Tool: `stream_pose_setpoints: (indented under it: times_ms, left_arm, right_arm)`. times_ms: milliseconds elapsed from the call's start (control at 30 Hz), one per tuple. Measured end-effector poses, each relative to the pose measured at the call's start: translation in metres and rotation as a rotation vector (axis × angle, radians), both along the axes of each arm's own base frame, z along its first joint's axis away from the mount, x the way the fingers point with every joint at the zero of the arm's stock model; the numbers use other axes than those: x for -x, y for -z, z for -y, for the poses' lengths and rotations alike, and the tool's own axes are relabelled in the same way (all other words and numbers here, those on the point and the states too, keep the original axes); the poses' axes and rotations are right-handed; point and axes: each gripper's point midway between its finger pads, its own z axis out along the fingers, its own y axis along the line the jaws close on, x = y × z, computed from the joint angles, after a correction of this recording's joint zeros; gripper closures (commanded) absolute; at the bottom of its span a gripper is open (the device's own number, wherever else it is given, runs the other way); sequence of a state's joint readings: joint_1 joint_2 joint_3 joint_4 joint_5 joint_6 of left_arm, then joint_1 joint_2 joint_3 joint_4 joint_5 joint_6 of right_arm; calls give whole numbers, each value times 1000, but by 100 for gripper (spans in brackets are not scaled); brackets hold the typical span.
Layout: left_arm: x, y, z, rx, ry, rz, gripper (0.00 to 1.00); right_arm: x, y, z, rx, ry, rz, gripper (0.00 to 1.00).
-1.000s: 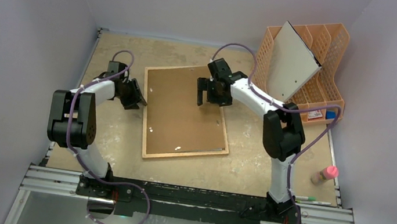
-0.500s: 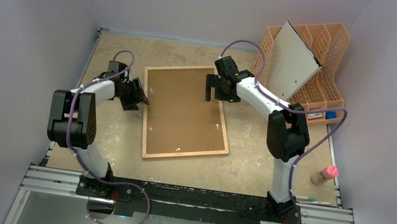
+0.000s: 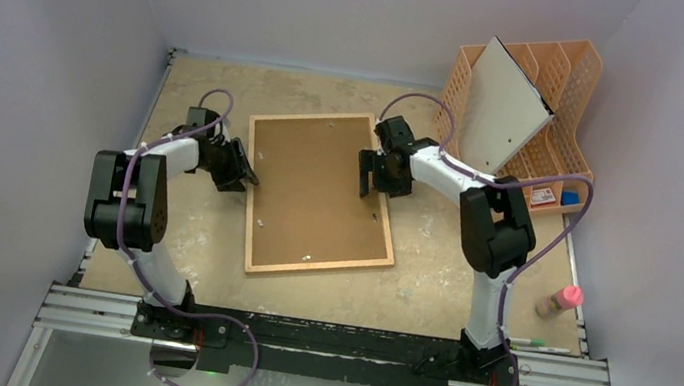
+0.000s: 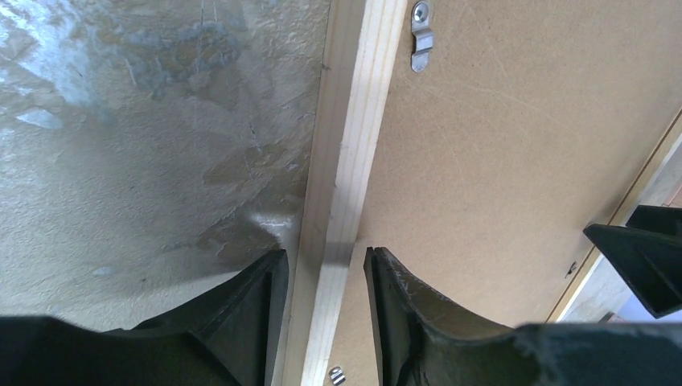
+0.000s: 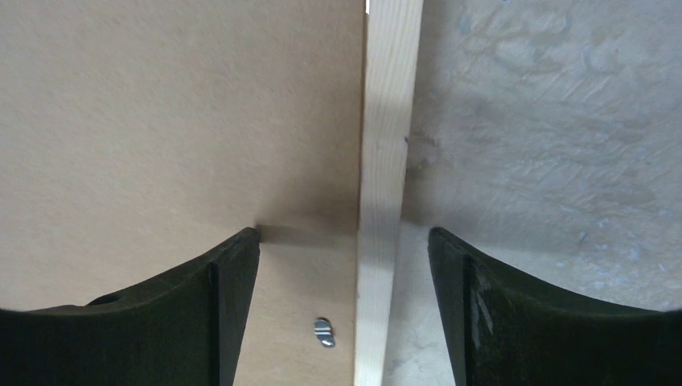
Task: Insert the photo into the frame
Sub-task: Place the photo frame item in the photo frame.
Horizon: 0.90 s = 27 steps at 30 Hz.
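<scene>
The frame, thin light wood, lies face down mid-table with the brown hardboard backing panel set in it. The photo is not in view. My left gripper is at the frame's left rail. In the left wrist view the gripper stands open, its jaws closely straddling the rail with a thin gap on the inner side. My right gripper is at the right rail. It is open wide, one finger over the backing and one over the table.
An orange lattice organizer stands at the back right with a white-grey board leaning in it. A pink-capped bottle and pens lie near the right front edge. Metal clips lie on the backing.
My right gripper has moved from over the backing panel out to the frame's right rail. The left gripper has edged slightly nearer the left rail. The frame has not shifted.
</scene>
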<state>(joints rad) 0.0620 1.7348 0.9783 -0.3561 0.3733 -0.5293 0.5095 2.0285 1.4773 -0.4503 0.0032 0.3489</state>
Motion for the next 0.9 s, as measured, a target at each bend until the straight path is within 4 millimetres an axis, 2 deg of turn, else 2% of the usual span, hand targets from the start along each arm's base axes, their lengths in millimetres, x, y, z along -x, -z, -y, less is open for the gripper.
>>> stream_pose_setpoints:
  times_ms: [167, 333, 467, 667, 900]
  left_arm:
    - [0, 1, 2, 18, 5, -3, 60]
    - [0, 1, 2, 16, 5, -5, 62]
    - [1, 2, 1, 15, 4, -6, 63]
    - [1, 3, 1, 16, 4, -5, 65]
    - [1, 3, 2, 17, 4, -3, 68]
  right_arm:
    - [11, 3, 4, 4, -21, -12, 14]
    - [32, -2, 15, 12, -28, -29, 12]
    - [44, -10, 20, 15, -32, -30, 16]
    - [56, -3, 23, 31, -41, -57, 20]
    - [58, 5, 24, 59, -45, -70, 29]
